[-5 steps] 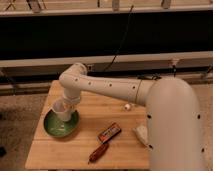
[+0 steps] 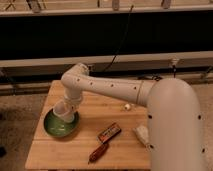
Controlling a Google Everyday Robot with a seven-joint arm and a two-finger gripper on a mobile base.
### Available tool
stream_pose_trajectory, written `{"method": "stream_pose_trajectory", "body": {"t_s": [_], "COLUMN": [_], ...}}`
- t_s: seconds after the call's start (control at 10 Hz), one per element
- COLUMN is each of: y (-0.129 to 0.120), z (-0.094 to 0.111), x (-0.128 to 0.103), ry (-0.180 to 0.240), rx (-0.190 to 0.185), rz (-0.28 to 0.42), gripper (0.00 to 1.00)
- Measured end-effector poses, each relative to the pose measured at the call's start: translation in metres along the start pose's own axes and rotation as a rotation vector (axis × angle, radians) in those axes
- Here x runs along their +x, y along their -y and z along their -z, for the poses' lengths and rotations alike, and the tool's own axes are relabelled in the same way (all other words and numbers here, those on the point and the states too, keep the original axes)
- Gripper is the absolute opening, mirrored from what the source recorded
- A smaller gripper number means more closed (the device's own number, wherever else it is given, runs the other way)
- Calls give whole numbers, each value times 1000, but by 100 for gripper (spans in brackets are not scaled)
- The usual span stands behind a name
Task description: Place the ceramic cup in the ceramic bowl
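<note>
A white ceramic cup [image 2: 63, 111] is at the end of my arm, over the far right part of the green ceramic bowl [image 2: 56, 128]. The bowl sits at the left side of the wooden table [image 2: 110, 112]. My gripper [image 2: 70, 106] is right at the cup, reaching down from the white arm, and is mostly hidden by the wrist. The cup looks slightly tilted, low over the bowl's inside.
A brown snack bar [image 2: 109, 132] and a tool with a reddish-brown handle [image 2: 98, 151] lie at the table's front middle. A small white object [image 2: 127, 106] lies mid-table. A pale item [image 2: 141, 134] sits by my arm's bulky upper link at the right.
The cup and gripper have stayed in about the same place over the bowl. The other objects have not moved.
</note>
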Motion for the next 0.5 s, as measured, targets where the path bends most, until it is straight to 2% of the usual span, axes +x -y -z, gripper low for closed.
{"method": "stream_pose_trajectory", "body": {"t_s": [0.3,0.5], "y": [-7,2], "z": [9,12], "x": [3,2], "ry": [-15,-20], "rx": [-1,-2], "rz": [-27,-12], "gripper": [80,80]}}
